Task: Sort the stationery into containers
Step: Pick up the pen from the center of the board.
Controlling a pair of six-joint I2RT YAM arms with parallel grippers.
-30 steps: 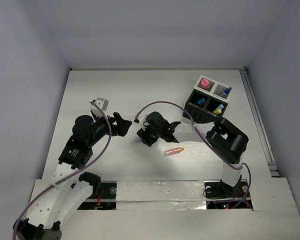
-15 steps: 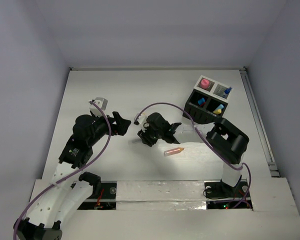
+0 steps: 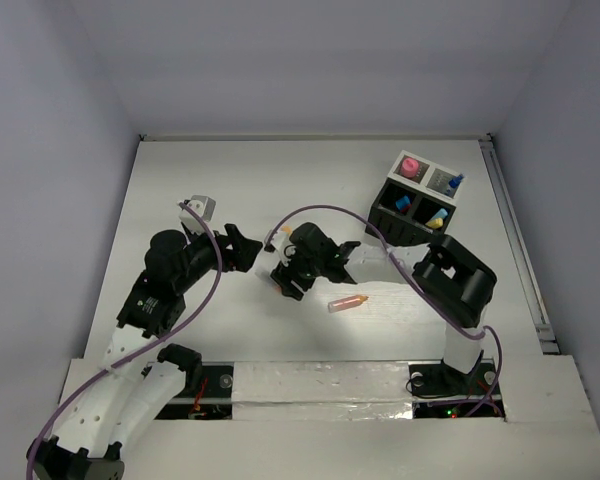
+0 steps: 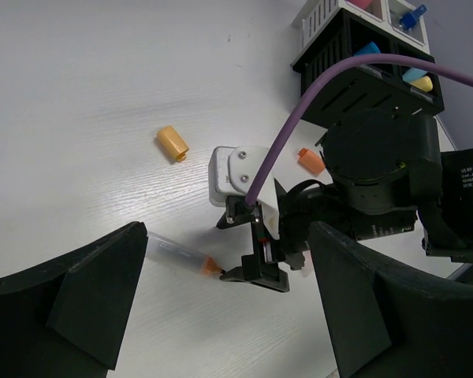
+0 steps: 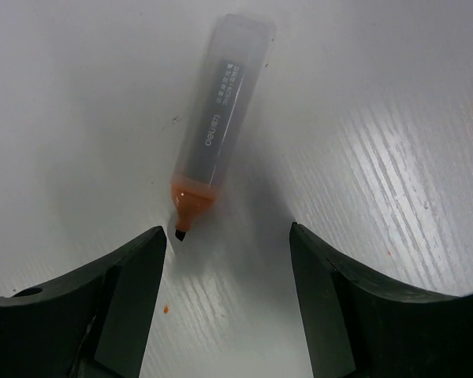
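A clear orange-tipped marker (image 5: 214, 126) lies on the white table, its tip just ahead of my right gripper (image 5: 227, 236), near the left finger (image 5: 118, 299). The right gripper is open and empty and hangs low over the table (image 3: 283, 283). The same marker shows in the left wrist view (image 4: 177, 250), its tip touching the right gripper's finger. My left gripper (image 4: 229, 260) is open and empty, just left of the right one (image 3: 248, 250). A second clear orange-tipped stick (image 3: 348, 303) lies to the right. The black compartment box (image 3: 392, 212) holds pink, blue and yellow pieces.
An orange-yellow cap (image 4: 172, 142) and a small orange cap (image 4: 308, 160) lie on the table beyond the right gripper. The right arm's purple cable (image 3: 330, 210) arcs over the middle. The box (image 4: 355, 87) stands at the back right, near a rail on the table's right edge (image 3: 515, 240).
My right gripper has shifted slightly toward the near side over the marker. The left arm has hardly moved.
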